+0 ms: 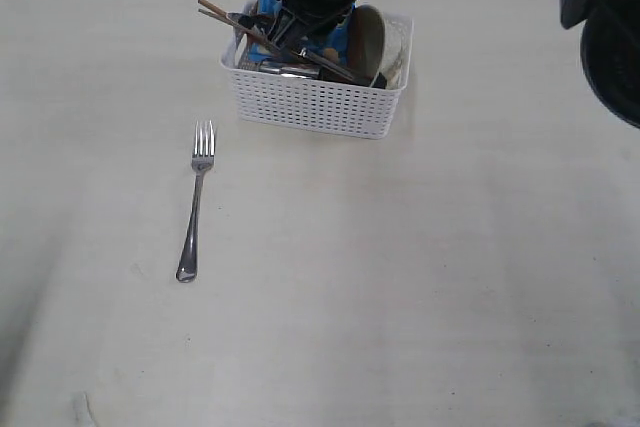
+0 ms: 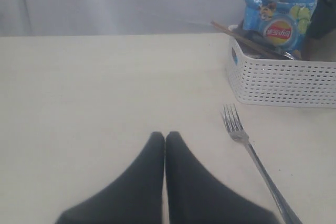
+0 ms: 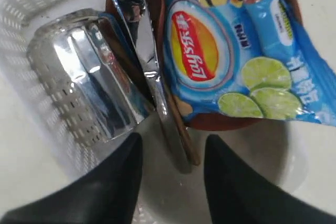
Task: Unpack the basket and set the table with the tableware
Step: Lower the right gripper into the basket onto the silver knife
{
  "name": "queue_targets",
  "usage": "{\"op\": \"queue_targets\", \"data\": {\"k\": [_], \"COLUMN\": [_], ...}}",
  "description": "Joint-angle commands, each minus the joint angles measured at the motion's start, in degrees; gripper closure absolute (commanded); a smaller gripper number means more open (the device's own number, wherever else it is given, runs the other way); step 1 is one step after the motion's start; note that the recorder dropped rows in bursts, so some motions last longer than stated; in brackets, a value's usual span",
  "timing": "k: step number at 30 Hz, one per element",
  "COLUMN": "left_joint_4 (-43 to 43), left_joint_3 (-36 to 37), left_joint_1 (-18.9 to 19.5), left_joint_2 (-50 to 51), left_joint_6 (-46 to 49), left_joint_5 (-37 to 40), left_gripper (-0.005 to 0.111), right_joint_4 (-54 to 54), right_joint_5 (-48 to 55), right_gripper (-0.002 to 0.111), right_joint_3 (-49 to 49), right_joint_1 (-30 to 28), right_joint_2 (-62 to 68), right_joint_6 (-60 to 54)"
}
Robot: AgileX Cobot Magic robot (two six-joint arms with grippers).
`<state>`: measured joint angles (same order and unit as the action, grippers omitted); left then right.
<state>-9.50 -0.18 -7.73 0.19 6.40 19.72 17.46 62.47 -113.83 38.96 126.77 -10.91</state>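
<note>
The table (image 1: 450,277) has only the fork (image 1: 197,202) laid out, so I judge the unpacking barely begun. My right arm reaches down into the basket (image 1: 315,102) at the far side. My right gripper (image 3: 172,142) stands part open and empty, and the knife (image 3: 144,51) beside the steel cup (image 3: 86,77) points into the gap. Next I must close squarely. My left gripper (image 2: 165,136) hovers closed and empty.

The tabletop (image 1: 450,297) was pale and matt. The basket (image 1: 315,105) was white perforated plastic. The fork (image 1: 196,202) and cup (image 3: 89,77) were polished steel, the cup mirror-bright. The chips bag (image 3: 226,51) was glossy, crinkled foil. The chopsticks (image 1: 236,24) looked wooden. The left claw (image 2: 165,136) was matt black.
</note>
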Motion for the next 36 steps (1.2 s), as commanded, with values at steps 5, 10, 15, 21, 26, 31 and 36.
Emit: {"op": "queue_targets", "data": {"k": [5, 10, 15, 21, 26, 31, 36], "left_joint_4": [0.0, 0.0, 0.0, 0.0, 0.0, 0.0, 0.0], "left_joint_3": [0.2, 0.2, 0.2, 0.2, 0.2, 0.2, 0.2], "left_joint_1": [-0.4, -0.4, -0.4, -0.4, -0.4, -0.4, -0.4], "left_joint_2": [-0.2, -0.2, -0.2, -0.2, -0.2, -0.2, -0.2], "left_joint_6": [-0.2, -0.2, -0.2, -0.2, -0.2, -0.2, -0.2], "left_joint_5": [-0.1, -0.1, -0.1, -0.1, -0.1, -0.1, -0.1], "left_gripper": [0.107, 0.107, 0.107, 0.107, 0.107, 0.107, 0.107], "right_joint_4": [-4.8, -4.5, -3.8, -2.3, -1.5, -1.5, -1.5], "right_joint_5": [-4.9, -7.4, -10.3, -13.3, -14.3, -13.5, -12.5], "right_gripper": [0.070, 0.070, 0.070, 0.070, 0.070, 0.070, 0.082], "right_joint_3": [-0.1, -0.1, -0.1, -0.1, -0.1, -0.1, -0.1], "right_joint_1": [-0.7, -0.7, -0.7, -0.7, -0.9, -1.5, -1.5], "right_joint_2": [3.5, 4.8, 6.1, 7.4, 8.0, 9.0, 9.3], "right_joint_6": [-4.5, -4.5, -3.9, -3.4, -3.4, -3.1, -3.1]}}
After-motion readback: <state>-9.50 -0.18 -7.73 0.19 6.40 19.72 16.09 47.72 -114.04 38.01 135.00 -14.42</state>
